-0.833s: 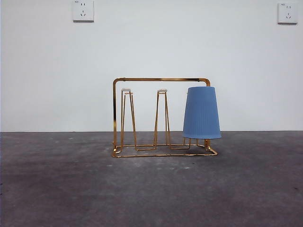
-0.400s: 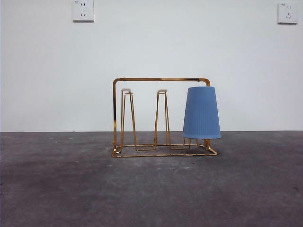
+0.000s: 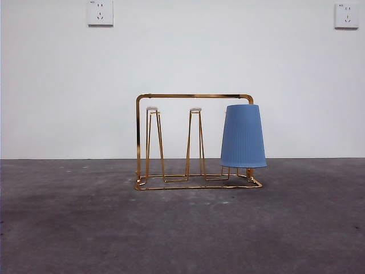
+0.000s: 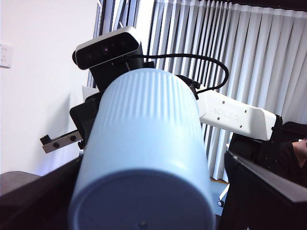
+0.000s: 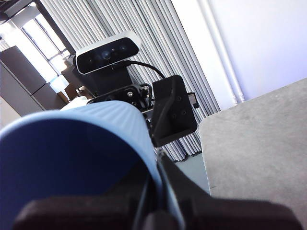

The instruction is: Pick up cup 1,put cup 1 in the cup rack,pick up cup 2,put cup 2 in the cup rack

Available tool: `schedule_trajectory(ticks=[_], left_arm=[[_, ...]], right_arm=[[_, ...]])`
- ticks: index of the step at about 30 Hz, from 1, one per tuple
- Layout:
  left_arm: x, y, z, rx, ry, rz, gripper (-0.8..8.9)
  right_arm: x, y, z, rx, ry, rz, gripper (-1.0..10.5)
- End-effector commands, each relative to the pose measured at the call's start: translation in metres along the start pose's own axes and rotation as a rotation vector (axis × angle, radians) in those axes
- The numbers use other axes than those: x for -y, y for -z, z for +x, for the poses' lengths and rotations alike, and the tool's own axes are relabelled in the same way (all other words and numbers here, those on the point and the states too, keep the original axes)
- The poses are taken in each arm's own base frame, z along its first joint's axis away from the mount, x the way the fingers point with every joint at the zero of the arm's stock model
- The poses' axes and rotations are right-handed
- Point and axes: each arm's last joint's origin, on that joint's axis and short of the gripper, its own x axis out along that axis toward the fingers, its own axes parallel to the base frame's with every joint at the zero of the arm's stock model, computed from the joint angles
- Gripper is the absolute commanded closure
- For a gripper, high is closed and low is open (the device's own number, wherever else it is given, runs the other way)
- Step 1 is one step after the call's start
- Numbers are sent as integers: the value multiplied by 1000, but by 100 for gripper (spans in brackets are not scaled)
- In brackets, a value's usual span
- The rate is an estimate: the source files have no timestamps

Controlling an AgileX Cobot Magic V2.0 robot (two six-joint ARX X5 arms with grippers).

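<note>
The gold wire cup rack [image 3: 194, 142] stands mid-table in the front view, with a blue ribbed cup [image 3: 243, 136] upside down on its right peg. No gripper shows in that view. A second, light blue ribbed cup [image 4: 144, 158] is in the air between both arms. It lies along my left gripper [image 4: 153, 160], base toward that wrist camera. My right gripper [image 5: 154, 191] is shut on this cup's rim [image 5: 139, 143], one jaw inside the mouth and one outside. Each wrist view shows the other arm's gripper at the cup's far end.
Two rack pegs [image 3: 152, 142] [image 3: 195, 142] stand bare to the left of the hung cup. A white wall with two sockets [image 3: 100, 12] backs the grey table [image 3: 182, 228]. Curtains [image 4: 249, 57] hang behind the arms.
</note>
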Motion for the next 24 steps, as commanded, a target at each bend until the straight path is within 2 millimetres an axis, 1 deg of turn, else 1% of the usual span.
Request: schedule_trajectory(ticks=[1,2,3,4,5,7,9,10,15,20,21,24], left_arm=[[0,1,2,-1,18,-1,348],[-1,2,2,-2,16,-1,357],[-2,2,3,0,11,-1,393],[-2,2,3,2,11,0,451],[-2,1,3,8,14,5,550],[-2,0,3,16,18,11,692],[-2,0,3,21,20,8,797],[-2,0,3,21,20,4,822],[-2,0,3,21,19,-4,822],[-1,-1,3,21,19,-13,822],[-1,-1,3,20,19,-15,822],[0,0,1,11,14,-22,822]], right_arm=[[3,1,2,-1,3,-7,962],[3,1,2,-1,3,-6,962],[4,1,2,-2,3,-4,962],[4,1,2,-3,4,-2,962],[4,1,2,-4,5,-1,962],[4,1,2,-3,10,0,962],[4,1,2,-2,14,0,962],[4,1,2,-2,17,0,962],[5,1,2,-1,37,5,958],[6,5,2,-22,58,47,935],[6,6,2,-24,58,51,911],[4,5,1,-23,58,50,714]])
